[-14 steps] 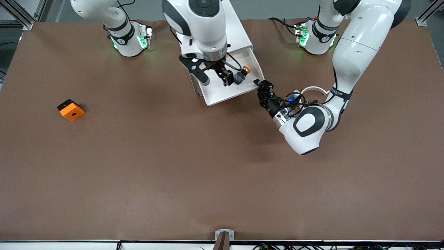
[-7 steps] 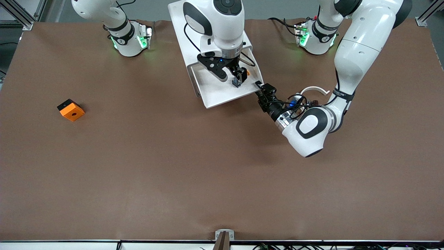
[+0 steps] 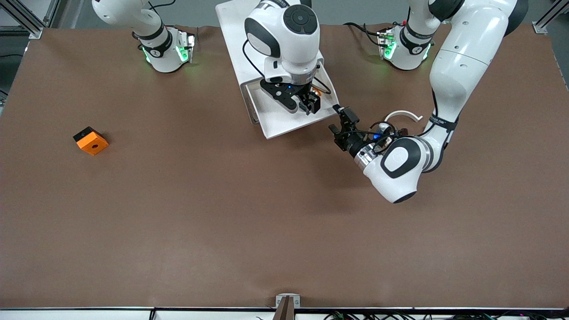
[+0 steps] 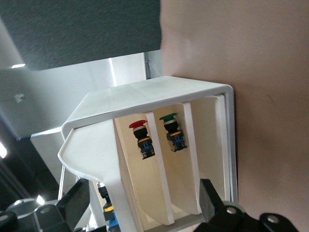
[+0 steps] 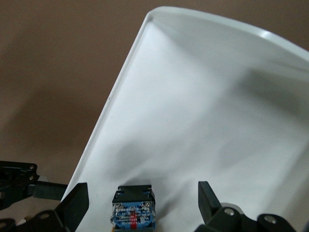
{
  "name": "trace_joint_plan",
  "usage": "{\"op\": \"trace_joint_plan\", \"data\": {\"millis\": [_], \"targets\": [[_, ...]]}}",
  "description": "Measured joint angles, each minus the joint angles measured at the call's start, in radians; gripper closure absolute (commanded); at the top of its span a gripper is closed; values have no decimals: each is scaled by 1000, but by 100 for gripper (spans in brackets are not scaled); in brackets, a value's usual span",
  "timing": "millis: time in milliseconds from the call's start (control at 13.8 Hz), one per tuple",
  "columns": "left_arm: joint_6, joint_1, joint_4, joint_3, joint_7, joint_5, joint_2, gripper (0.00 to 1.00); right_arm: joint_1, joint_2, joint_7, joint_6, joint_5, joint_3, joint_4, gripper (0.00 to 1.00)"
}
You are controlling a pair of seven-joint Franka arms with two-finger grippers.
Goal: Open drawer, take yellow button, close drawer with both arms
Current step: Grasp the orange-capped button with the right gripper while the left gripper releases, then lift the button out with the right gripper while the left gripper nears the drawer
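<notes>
From the front, my right gripper [image 3: 311, 105] hangs over the pulled-out drawer [image 3: 278, 122], the top one of the white cabinet [image 3: 235, 40] that stands between my two bases. My fingers there are spread wide and hold nothing. A bit of orange shows just beside them: the button [image 3: 315, 91], lying in the drawer at the end toward my left arm. My left gripper [image 3: 341, 121] is well above the table [image 3: 178, 213], just beside the drawer's corner, jaws open and apart from the drawer front. An orange block [image 3: 90, 141] sits well apart on the table, toward my right arm's end.

In the left wrist view, my two fingers [image 4: 208, 199] stand wide with nothing between them. I look into the front of the cabinet [image 4: 159, 94], where lower drawers hold a red-capped button [image 4: 141, 137] and a green-capped one [image 4: 171, 130].

In the right wrist view, my fingers [image 5: 206, 198] are wide apart over the white drawer floor [image 5: 207, 111]. The button [image 5: 133, 209] lies between them, untouched, its black and bluish body showing; the cap I cannot see here. My left gripper [image 5: 21, 186] shows just outside the drawer's rim.
</notes>
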Motion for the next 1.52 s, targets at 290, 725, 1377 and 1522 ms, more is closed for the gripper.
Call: {"op": "trace_joint_plan", "data": {"millis": [290,725,1377,1522], "targets": [[0,9,50,1,162,43,-1,0,9,17,19,26,0,0,0,0],[76,19,55,1,427,174,0,0,11,25,21,30,0,0,0,61],[512,17,73,-3,783,506,-2,0,20,34,23,45,0,-5,6,100],[578,13,77,-4,798,570,-4,0,1,34,23,43,11,-16,29,100]]}}
